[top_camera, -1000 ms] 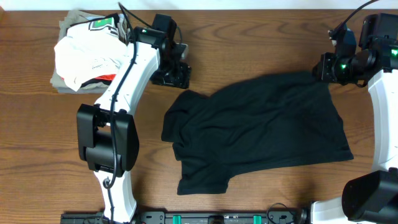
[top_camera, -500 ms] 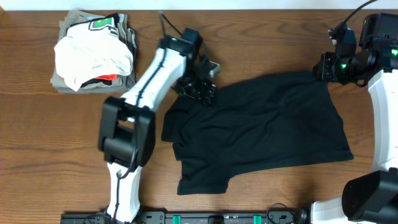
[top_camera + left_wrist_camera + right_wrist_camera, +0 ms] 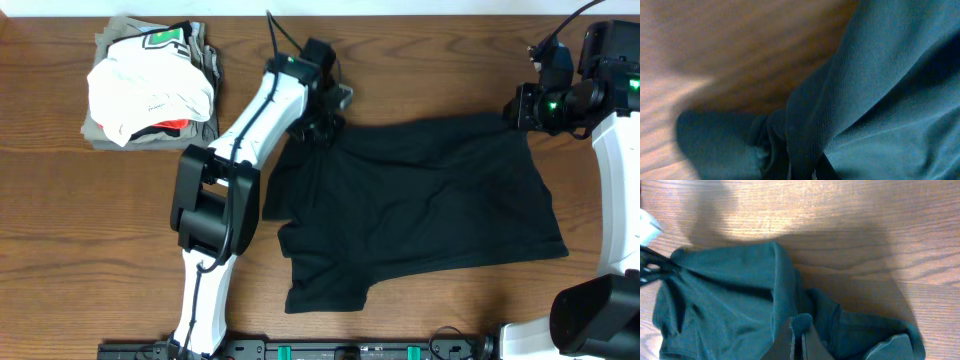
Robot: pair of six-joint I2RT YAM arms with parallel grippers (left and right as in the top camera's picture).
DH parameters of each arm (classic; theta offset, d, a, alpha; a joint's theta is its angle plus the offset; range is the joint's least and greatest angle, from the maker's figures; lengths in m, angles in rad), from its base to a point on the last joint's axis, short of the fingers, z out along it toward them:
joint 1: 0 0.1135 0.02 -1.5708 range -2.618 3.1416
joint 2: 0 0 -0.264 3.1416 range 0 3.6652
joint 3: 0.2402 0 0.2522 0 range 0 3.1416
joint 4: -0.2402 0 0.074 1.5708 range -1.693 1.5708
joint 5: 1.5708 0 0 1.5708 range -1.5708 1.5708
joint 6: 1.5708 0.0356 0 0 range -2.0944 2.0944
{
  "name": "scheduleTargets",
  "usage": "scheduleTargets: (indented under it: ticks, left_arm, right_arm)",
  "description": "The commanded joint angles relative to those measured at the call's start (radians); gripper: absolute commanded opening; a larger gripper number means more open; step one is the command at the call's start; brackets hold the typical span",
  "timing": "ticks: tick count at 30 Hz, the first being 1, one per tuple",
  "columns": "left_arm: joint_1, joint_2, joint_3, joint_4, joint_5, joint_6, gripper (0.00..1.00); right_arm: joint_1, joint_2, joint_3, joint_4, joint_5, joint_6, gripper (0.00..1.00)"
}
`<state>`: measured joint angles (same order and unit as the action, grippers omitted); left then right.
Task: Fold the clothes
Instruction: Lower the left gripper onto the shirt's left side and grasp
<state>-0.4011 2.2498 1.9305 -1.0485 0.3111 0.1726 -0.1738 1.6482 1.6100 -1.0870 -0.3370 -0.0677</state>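
Note:
A dark shirt [image 3: 430, 200] lies spread and rumpled across the middle of the wooden table. My left gripper [image 3: 318, 128] sits at the shirt's upper left edge, shut on a bunched fold of the fabric; in the left wrist view that fold [image 3: 805, 125] runs down into the left gripper [image 3: 801, 172]. My right gripper [image 3: 520, 110] is at the shirt's upper right corner, shut on a pinch of cloth. The right wrist view has a small tuft of the shirt [image 3: 720, 295] poking up between the right gripper's [image 3: 801, 330] closed fingers.
A pile of other clothes [image 3: 150, 80], white on top with grey and red beneath, sits at the back left. Bare wooden table [image 3: 80, 250] surrounds the shirt. Both arm bases stand at the front edge.
My left arm swung right from beside the clothes pile onto the shirt's upper left edge and closed on the fabric. The right arm has not moved.

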Motion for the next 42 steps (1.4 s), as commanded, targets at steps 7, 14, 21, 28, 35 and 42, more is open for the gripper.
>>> scheduleTargets:
  ticks: [7, 14, 21, 28, 35, 42]
  left_arm:
    - [-0.04, -0.094, 0.135, -0.271, -0.038, -0.097, 0.06]
    - [-0.165, -0.09, -0.056, -0.46, -0.035, -0.147, 0.06]
    - [-0.245, -0.09, -0.307, -0.416, -0.036, -0.218, 0.06]
    - [-0.239, -0.096, -0.327, -0.387, -0.082, -0.269, 0.43]
    - [-0.236, -0.188, -0.203, -0.408, -0.181, -0.283, 0.47]
    - [-0.218, -0.282, -0.182, -0.306, -0.234, -0.281, 0.62]
  right_arm:
    - [-0.011, -0.027, -0.003, 0.002, 0.0, -0.016, 0.01]
    - [-0.011, -0.026, -0.003, 0.01, 0.001, -0.016, 0.01]
    - [-0.011, -0.026, -0.003, 0.011, 0.005, -0.016, 0.01]
    - [-0.011, -0.026, -0.003, 0.014, 0.005, -0.016, 0.01]
    - [-0.011, -0.026, -0.003, 0.013, 0.005, -0.016, 0.01]
    - [-0.011, -0.026, -0.003, 0.013, 0.005, -0.016, 0.01]
